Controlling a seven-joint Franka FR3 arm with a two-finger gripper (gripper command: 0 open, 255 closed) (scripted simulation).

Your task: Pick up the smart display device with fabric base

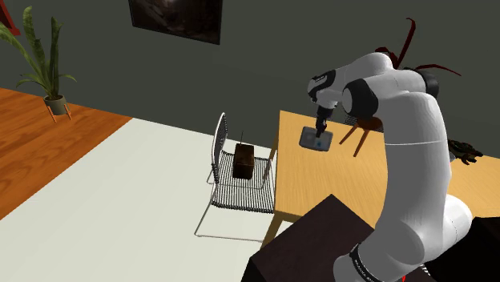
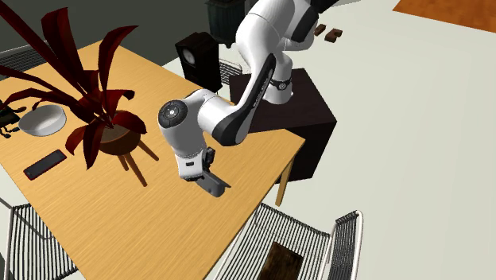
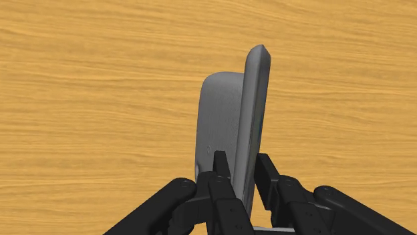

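Gripper [image 3: 242,163] is clamped tight on the grey smart display's [image 3: 230,113] edge, with the wooden table [image 3: 80,100] right behind it.

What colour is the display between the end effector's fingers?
The display is plain grey; the wrist view shows it best.

display [image 3: 230,127] grey | fingers [image 3: 220,177] black | table [image 3: 80,80] orange woodgrain | arm [image 1: 409,120] white

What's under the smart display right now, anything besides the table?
Wood-grain table shows all around the smart display, which the tool clasps. The patch directly beneath is covered by the display's own body, so contact with the table cannot be told.
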